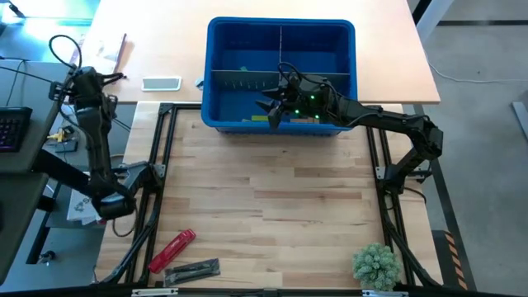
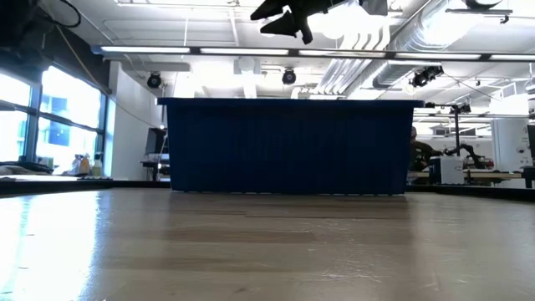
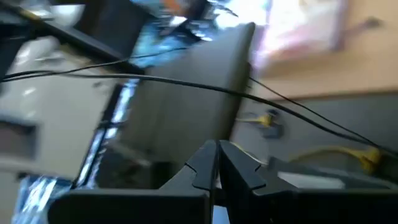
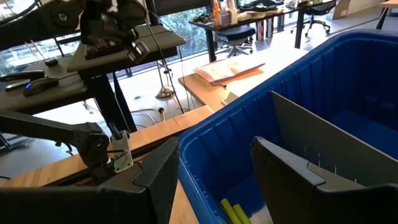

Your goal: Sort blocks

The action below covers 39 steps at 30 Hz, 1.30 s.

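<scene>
1. Lime yellow-green blocks (image 1: 261, 119) lie in the near compartment of the blue bin (image 1: 219, 78); another green block (image 1: 244, 69) sits in its far left compartment.
2. The right gripper (image 1: 275, 106) hangs over the bin's near compartment, fingers spread, empty.
3. The left gripper (image 3: 216, 163), fingers pressed together, moves off the table, well left of the bin.
4. A red cylindrical tool (image 1: 172, 250) lies far from the bin, at the table's near left corner.
</scene>
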{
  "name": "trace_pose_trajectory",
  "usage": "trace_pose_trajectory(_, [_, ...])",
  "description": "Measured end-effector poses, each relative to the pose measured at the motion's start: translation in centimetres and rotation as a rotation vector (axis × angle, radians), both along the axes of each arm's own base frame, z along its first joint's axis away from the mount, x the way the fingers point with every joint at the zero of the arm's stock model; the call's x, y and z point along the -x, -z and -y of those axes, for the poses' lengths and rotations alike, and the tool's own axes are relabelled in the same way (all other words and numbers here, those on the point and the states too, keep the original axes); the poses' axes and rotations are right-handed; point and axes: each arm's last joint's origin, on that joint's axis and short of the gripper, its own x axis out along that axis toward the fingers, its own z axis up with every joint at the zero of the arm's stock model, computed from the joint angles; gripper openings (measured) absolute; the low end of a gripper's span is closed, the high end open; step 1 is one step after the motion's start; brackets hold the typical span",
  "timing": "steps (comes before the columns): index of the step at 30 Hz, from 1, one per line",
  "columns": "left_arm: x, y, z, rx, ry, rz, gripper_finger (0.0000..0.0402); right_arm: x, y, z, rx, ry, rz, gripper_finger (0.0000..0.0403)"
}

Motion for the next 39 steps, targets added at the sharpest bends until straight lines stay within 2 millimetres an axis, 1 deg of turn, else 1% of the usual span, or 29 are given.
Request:
trace_pose_trajectory(1, [0.3,0.1,0.2,0.013,0.009,0.014,0.0000,0.0,0.0,0.0,0.000,0.000,0.000,0.0185])
trace_pose_trajectory(3, [0.9,-0.1,0.7,-0.045,-0.009,0.044,0.0000,0.0,0.0,0.0,0.000,0.000,0.000,0.0185])
trace_pose_trajectory(7, [1.2,-0.7,1.9,-0.281,-0.017,0.184,0.0000,0.0,0.0,0.0,0.007,-0.001,-0.003,0.0185])
trace_pose_trajectory(9, [1.5,-1.0,1.9,-0.357,0.033,0.222,0.0000,0.0,0.0,0.0,0.007,-0.001,-0.003,0.0185])
trace_pose_trajectory(12, [1.9,-1.1,1.0,-0.361,0.130,0.241,0.0000,0.0,0.0,0.0,0.007,-0.001,-0.004,0.0185])
trace_pose_trajectory(18, [3.5,-0.3,-2.0,-0.352,0.133,0.266,0.0000,0.0,0.0,0.0,0.006,-0.001,-0.005,0.0185])
trace_pose_trajectory(21, [4.3,1.1,-4.1,-0.311,0.185,0.341,0.0000,0.0,0.0,0.0,0.006,-0.001,-0.004,0.0185])
trace_pose_trajectory(25, [5.2,2.4,-6.6,-0.250,0.241,0.326,0.0000,0.0,0.0,0.0,-0.021,0.004,0.006,0.0185])
trace_pose_trajectory(30, [5.7,4.2,-9.4,-0.058,0.369,0.198,0.0000,0.0,0.0,-0.1,-0.090,0.017,0.031,0.0185])
trace_pose_trajectory(35, [6.1,6.0,-11.5,0.153,0.417,0.041,0.0000,0.0,0.0,-0.1,-0.156,0.031,0.056,0.0185])
trace_pose_trajectory(39, [6.7,7.2,-13.2,0.217,0.435,-0.043,0.0000,0.0,0.0,-0.1,-0.165,0.033,0.060,0.0185])
